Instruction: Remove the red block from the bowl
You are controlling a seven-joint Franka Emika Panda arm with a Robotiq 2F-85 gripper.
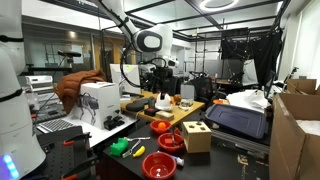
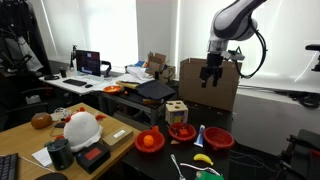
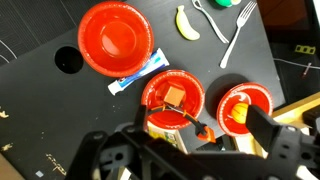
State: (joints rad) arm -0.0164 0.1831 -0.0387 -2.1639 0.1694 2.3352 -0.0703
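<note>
Right now the approach is the step in hand: my gripper [image 2: 209,80] hangs high over the black table [image 3: 40,120], its jaws spread wide with nothing between them. From my wrist view, the red block [image 3: 175,95] lies inside the dark red bowl [image 3: 195,95]. That bowl sits between a brighter red bowl [image 3: 95,55] and a third bowl [image 3: 262,95] holding something orange. Next, I judge, I must descend centred over the block, straddle it clear of the rim, then close.
</note>
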